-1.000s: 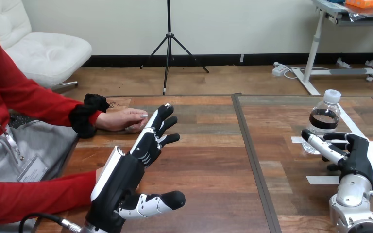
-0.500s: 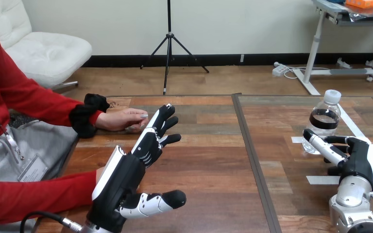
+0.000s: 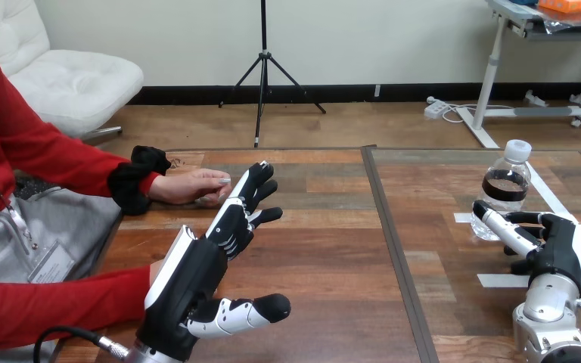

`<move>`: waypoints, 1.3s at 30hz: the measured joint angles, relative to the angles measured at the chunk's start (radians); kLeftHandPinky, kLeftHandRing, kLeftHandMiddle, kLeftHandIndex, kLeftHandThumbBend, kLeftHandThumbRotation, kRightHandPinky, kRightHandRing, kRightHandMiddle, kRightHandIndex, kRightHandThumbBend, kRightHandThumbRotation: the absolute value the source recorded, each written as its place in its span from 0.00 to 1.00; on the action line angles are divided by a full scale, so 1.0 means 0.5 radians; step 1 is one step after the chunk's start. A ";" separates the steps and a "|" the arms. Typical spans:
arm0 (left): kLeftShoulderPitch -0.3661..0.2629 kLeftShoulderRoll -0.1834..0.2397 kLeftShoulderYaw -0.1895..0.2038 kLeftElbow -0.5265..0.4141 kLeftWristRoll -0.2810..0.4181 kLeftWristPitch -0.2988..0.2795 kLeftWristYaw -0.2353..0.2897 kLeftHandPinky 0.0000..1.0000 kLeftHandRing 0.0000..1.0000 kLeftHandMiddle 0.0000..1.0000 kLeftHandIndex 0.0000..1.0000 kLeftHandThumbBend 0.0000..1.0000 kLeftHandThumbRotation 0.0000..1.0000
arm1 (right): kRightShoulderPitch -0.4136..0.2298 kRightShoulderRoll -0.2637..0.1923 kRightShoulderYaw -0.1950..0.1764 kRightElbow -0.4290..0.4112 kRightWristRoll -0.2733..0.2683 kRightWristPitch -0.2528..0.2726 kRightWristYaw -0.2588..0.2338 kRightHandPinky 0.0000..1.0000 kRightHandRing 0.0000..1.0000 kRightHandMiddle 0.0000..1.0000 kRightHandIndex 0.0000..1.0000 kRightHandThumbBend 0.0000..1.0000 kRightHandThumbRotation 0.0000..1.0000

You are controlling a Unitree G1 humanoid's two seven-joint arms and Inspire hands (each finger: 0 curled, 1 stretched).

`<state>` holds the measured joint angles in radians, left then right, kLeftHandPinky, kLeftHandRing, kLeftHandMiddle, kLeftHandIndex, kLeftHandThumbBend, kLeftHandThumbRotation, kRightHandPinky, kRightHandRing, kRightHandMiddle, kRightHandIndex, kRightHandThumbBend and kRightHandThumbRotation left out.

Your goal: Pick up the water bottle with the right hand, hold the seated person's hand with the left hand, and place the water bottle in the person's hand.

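A clear water bottle [image 3: 504, 189] with a white cap and dark label band stands upright on the table at the right. My right hand [image 3: 551, 242] is just in front of it, fingers loosely extended toward its base, not closed round it. My left hand [image 3: 208, 261] is raised over the table's left part, open, with straight fingers pointing to the far side, past the right of the person's hand [image 3: 193, 186]. That hand rests loosely curled on the table at the far left, fingertips level with mine; I cannot tell if they touch.
The person's other arm in a red sleeve [image 3: 49, 306] lies along the near left edge beside my left forearm. White tape strips [image 3: 567, 204] mark the table around the bottle. A dark seam [image 3: 389, 242] runs down the table's middle.
My right hand has eased slightly toward the bottle. The left hand has barely shifted.
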<state>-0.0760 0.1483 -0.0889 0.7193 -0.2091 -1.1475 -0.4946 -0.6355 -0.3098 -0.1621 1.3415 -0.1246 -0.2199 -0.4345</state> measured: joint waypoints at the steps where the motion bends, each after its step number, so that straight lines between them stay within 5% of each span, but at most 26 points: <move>1: -0.002 -0.001 0.001 0.002 -0.002 0.000 -0.003 0.87 0.97 1.00 0.99 1.00 0.60 | 0.000 0.000 0.000 0.000 0.000 0.000 -0.004 0.31 0.45 0.54 0.54 1.00 0.43; 14: -0.027 -0.021 0.031 0.017 -0.016 -0.001 -0.020 0.86 0.96 1.00 0.99 1.00 0.62 | -0.001 0.000 0.008 0.000 -0.001 0.042 -0.020 0.41 0.57 0.62 0.62 1.00 0.44; 39: -0.027 -0.021 0.060 0.044 -0.029 -0.001 -0.057 0.86 0.96 1.00 0.99 1.00 0.62 | -0.015 -0.009 0.029 0.000 -0.027 0.076 -0.005 0.86 0.96 0.97 0.98 1.00 0.48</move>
<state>-0.0896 0.1378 -0.0592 0.7413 -0.2235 -1.1480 -0.5228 -0.6429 -0.3143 -0.1476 1.3415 -0.1380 -0.1820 -0.4370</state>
